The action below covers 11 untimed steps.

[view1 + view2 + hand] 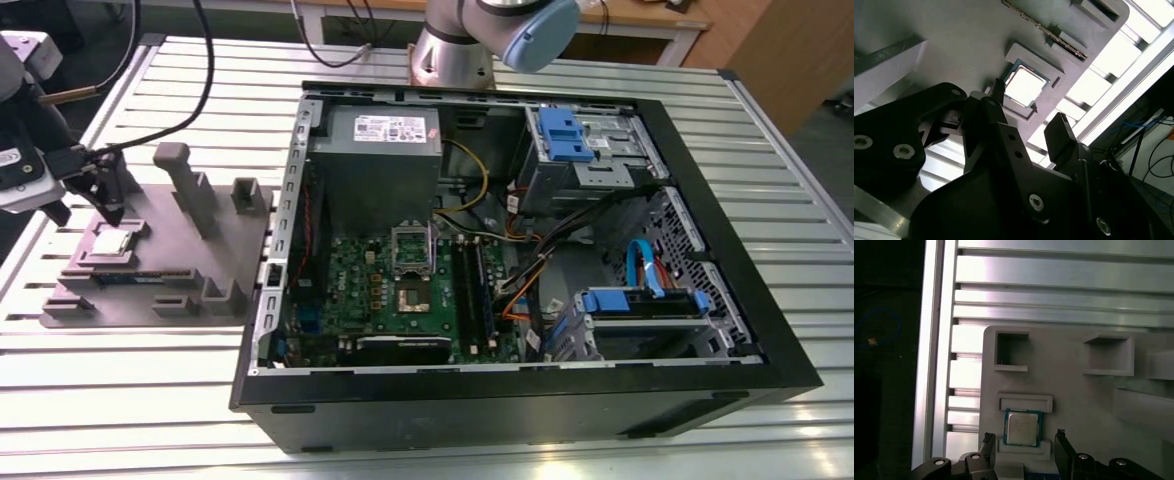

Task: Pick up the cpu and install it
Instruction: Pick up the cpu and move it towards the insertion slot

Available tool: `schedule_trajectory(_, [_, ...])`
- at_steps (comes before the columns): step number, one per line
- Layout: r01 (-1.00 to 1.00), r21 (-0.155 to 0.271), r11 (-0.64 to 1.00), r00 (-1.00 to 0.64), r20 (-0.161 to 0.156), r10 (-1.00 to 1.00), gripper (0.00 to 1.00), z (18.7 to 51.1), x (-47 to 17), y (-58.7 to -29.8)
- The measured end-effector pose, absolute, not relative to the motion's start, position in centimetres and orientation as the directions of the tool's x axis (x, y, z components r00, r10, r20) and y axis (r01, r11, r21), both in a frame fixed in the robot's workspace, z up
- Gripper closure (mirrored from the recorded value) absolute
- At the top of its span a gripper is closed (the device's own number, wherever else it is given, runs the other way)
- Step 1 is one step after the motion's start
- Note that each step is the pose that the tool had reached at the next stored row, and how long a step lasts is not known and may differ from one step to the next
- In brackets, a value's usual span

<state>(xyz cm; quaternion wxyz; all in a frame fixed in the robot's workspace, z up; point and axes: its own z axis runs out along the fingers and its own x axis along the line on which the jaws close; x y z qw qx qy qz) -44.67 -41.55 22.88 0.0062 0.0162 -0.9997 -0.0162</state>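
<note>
Over the grey tray, at the exterior view's left, the arm holds the gripper with the fingers pointing down. Its two fingers are spread apart and they grasp nothing. The cpu lies flat in a small raised seat of the tray, just below the fingertips and between them in both wrist views. The computer case stands well apart from the gripper

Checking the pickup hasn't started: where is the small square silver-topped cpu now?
The cpu lies in its recess on the grey tray at the exterior view's left, beside the open black computer case, under the open gripper.
</note>
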Motion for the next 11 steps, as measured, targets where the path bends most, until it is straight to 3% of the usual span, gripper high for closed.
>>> schedule_trajectory(11, [-0.032, 0.033, 0.999, -0.999, 0.012, -0.032, 0.41, 22.66, -44.67, -41.61])
